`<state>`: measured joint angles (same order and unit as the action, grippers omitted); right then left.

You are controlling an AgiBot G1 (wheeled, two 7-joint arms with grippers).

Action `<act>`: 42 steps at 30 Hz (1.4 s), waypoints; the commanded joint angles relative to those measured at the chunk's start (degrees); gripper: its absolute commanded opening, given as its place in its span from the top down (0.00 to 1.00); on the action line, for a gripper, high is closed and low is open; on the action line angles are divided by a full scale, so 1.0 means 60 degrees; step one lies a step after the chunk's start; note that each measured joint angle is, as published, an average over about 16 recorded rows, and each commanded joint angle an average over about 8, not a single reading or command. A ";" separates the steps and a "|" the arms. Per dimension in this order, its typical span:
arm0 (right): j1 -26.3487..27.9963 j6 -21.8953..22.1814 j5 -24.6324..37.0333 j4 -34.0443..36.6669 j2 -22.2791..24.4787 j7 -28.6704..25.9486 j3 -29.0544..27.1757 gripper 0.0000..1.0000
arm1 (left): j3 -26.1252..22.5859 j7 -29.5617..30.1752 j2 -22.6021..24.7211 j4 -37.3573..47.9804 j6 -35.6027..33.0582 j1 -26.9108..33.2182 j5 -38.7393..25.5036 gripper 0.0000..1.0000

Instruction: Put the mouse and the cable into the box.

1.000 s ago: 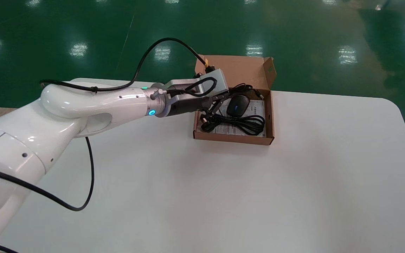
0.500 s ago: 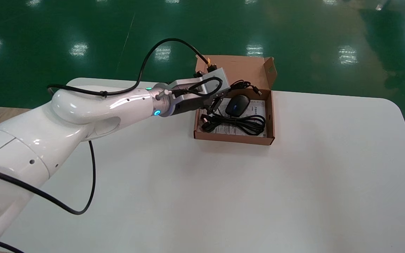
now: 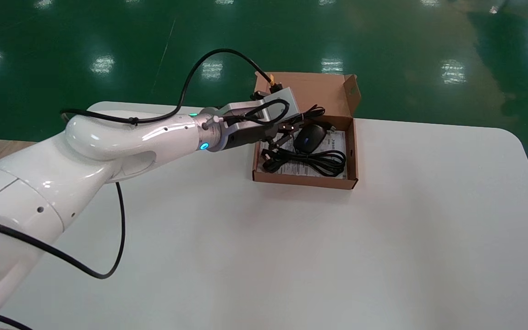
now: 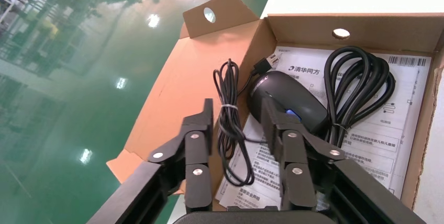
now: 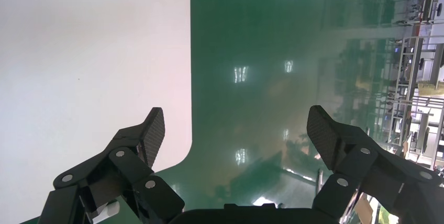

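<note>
The brown cardboard box point(image 3: 303, 179) stands open at the table's far side, its lid point(image 4: 178, 77) folded back. Inside it, on a printed leaflet point(image 4: 377, 135), lie the black mouse point(image 3: 310, 137) point(image 4: 298, 101) and a coiled thick black cable point(image 3: 312, 161) point(image 4: 361, 88). The mouse's thin tied cord point(image 4: 226, 114) rests beside it near the lid. My left gripper point(image 3: 289, 133) point(image 4: 238, 110) hovers over the box's left part, open, with the thin cord below the gap and no finger touching it. My right gripper point(image 5: 238, 124) is open and empty, out of the head view.
The white table point(image 3: 291, 256) spreads wide around the box. Green floor lies beyond its far edge. The right wrist view shows a rounded table corner point(image 5: 178, 150) and floor past it. My left arm's black hose point(image 3: 108, 256) loops over the table's left part.
My left arm has reached slightly farther over the box. Its fingers have spread wider. The mouse and cable have stayed in place.
</note>
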<state>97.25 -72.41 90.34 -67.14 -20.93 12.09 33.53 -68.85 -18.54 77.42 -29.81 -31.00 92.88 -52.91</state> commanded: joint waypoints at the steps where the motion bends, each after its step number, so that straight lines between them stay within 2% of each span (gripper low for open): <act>1: 0.0004 -0.0010 -0.0008 0.0013 -0.0005 0.0003 -0.0003 0.00 | 0.0036 0.0011 -0.0019 -0.0015 -0.0037 -0.0014 -0.0002 0.00; 42: -0.4113 -0.1535 -0.5592 -0.0738 -0.1626 -0.2632 -0.2020 0.00 | 0.6136 0.3399 -0.4921 -0.5078 -0.6352 -0.3634 0.1280 0.00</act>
<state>72.57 -81.62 56.79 -71.57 -30.68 -3.70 21.41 -32.04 1.85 47.89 -60.28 -69.11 71.07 -45.23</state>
